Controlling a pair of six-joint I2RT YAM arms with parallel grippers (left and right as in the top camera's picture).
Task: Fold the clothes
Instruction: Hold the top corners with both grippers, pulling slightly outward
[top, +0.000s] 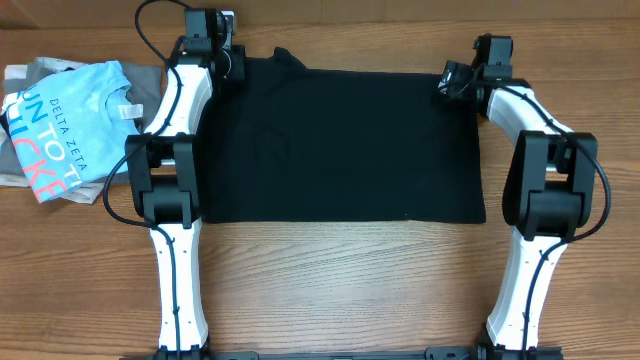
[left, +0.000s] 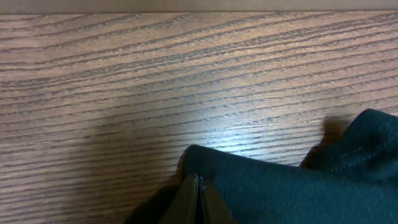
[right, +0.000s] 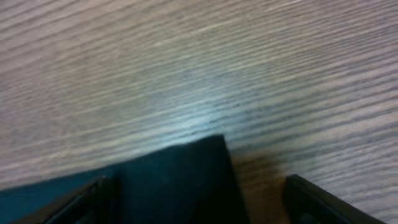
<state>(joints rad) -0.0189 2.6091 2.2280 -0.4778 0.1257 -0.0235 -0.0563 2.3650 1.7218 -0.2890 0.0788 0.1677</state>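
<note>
**A:** Overhead first, from the left. What lies at the table's (top: 330, 290) edge?

**B:** A light-blue T-shirt (top: 65, 125) printed "DELTA ZETA", folded, resting on a grey shirt (top: 45, 72). Both are well apart from the work.

**A:** Next along?

**B:** The left gripper (top: 222, 45), reaching to the far left corner of the black T-shirt (top: 340, 145). In the left wrist view its two fingers are pressed tight together with no gap, and dark cloth bunches up right at the tips. It looks clenched on the shirt's edge, with a ridge of fabric raised just ahead of it.

**A:** And the shirt itself?

**B:** It lies spread flat in the middle of the table, between the two arms, as a wide dark rectangle. Its near edge runs straight. A small fold of cloth pokes out beyond the far edge, near the left gripper.

**A:** Over to the right?

**B:** The right gripper (top: 455, 80) sits at the shirt's far right corner. In the right wrist view its fingers (right: 317, 202) stand wide, one on each side, and the shirt's corner lies on the wood between them. Neither finger presses it, so that hand is released and holds nothing.
</note>
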